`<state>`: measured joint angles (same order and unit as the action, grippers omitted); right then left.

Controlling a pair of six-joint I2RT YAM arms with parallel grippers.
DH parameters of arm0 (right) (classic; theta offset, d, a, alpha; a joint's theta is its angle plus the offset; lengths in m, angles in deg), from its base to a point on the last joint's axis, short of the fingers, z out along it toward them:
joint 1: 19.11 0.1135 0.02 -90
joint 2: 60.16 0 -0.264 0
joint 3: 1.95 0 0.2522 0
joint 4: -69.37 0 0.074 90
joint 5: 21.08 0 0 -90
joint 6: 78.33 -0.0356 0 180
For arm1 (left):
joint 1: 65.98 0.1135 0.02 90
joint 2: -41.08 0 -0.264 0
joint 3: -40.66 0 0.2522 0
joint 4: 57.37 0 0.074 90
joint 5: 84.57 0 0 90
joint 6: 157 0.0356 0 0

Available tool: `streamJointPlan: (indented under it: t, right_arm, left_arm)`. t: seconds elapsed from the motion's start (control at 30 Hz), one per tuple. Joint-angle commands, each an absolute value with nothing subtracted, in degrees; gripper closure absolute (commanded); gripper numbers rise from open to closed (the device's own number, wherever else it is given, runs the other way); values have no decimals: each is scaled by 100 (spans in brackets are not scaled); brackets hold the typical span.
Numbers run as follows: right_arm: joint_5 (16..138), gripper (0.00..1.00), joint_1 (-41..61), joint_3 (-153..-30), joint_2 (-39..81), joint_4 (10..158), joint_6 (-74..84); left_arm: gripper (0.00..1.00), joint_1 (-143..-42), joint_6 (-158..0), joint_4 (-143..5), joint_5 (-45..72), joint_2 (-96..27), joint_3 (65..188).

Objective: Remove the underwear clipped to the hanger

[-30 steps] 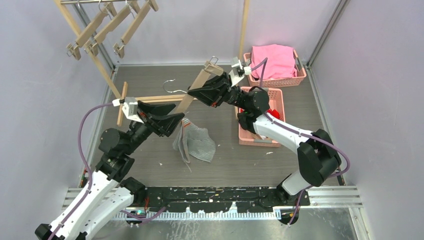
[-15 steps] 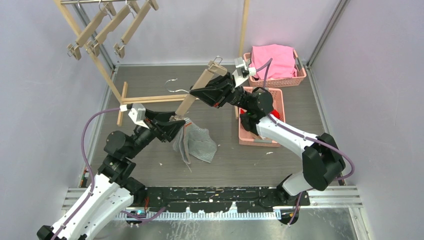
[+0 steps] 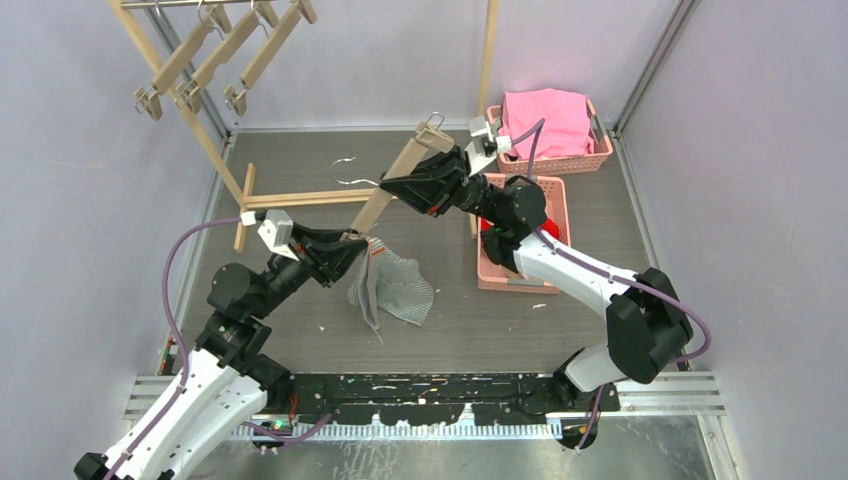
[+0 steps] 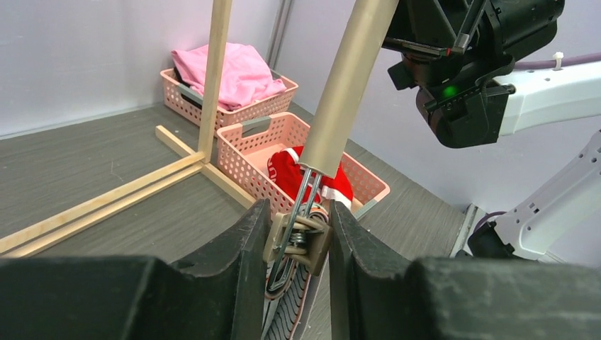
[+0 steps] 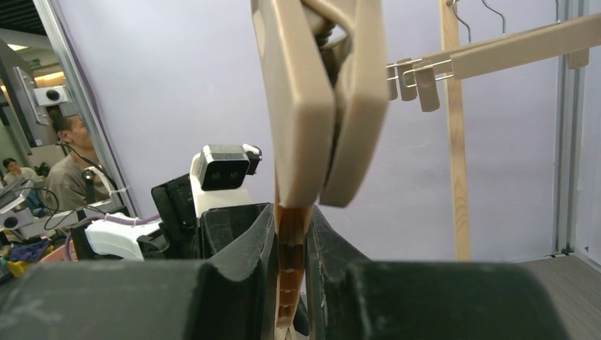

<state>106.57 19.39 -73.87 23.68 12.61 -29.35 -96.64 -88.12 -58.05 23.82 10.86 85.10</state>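
From above, the right hand (image 3: 392, 186) is clamped round the wooden hanger (image 3: 370, 212) and holds it slanted over the counter (image 3: 300, 160). I take that to be a brace so the other arm can work. The left hand (image 3: 348, 243) sits at the hanger's low end, where the striped underwear (image 3: 398, 288) hangs free above the counter. The red underwear (image 3: 545, 228) lies in the near basket (image 3: 545, 181), already off the hanger; the cream piece I can't find. Through the left wrist camera, the fingers (image 4: 237, 248) press either side of the lower clip (image 4: 298, 237), seemingly squeezing it to free the striped cloth bitten beneath it. Through the right wrist camera, the fingers (image 5: 241, 248) pinch the hanger bar, and the upper clip (image 5: 319, 106) above them holds nothing.
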Motion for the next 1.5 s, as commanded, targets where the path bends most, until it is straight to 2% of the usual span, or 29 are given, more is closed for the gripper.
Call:
streamJointPlan:
  t: [0.0,0.03,0.07,0.13,0.17,0.23,0.43,0.53,0.57,0.9,0.97,1.03,1.13,1.17,1.33,1.37,1.47]
  right_arm:
    - [10487,99,1925,-7407,2093,1140,-2727]
    - [10487,99,1921,-7405,2088,1146,-2735]
    - [10487,99,1917,-7404,2080,1142,-2738]
    - [10472,99,1920,-7384,2064,1139,-2728]
    - [10462,99,1921,-7377,2055,1146,-2727]
    - [10461,99,1921,-7392,2054,1144,-2738]
    - [10406,99,1889,-7370,1961,1185,-2774]
    - [10303,99,1885,-7286,1905,1047,-2847]
    - [10288,99,1879,-7267,1903,978,-2889]
    - [10206,99,1885,-7301,1896,882,-2964]
    - [10190,99,1881,-7289,1880,898,-2949]
    - [10153,99,1869,-7285,1856,920,-2929]
    - [10118,99,1877,-7276,1842,935,-2925]
    - [10126,99,1874,-7277,1834,938,-2941]
    - [10127,99,1870,-7244,1783,925,-2985]
    - [10134,99,1876,-7244,1776,918,-2986]
    - [10154,99,1871,-7252,1774,909,-3023]
  left_arm:
    - [66,-9683,-8758,-5473,2285,1295,8561]
    - [57,-9679,-8763,-5468,2239,1334,8551]
    - [58,-9683,-8753,-5454,2238,1375,8540]
    - [84,-9679,-8674,-5455,2297,1412,8565]
    - [93,-9681,-8661,-5485,2275,1423,8589]
    - [99,-9682,-8644,-5534,2261,1413,8610]
    - [99,-9683,-8593,-5713,2568,1385,8661]
    - [70,-9683,-8580,-5750,2852,1331,8723]
    - [66,-9683,-8589,-5751,2903,1324,8724]
    - [71,-9683,-8636,-5573,3182,1279,8534]
    - [78,-9683,-8626,-5523,3281,1290,8506]
    - [98,-9683,-8596,-5501,3433,1281,8497]
    - [99,-9683,-8589,-5468,3640,1330,8451]
    - [91,-9683,-8593,-5496,3687,1346,8467]
    - [19,-9683,-8546,-5592,3755,1483,8461]
    - [14,-9683,-8534,-5632,3752,1474,8467]
    - [14,-9683,-8498,-5652,3760,1387,8460]
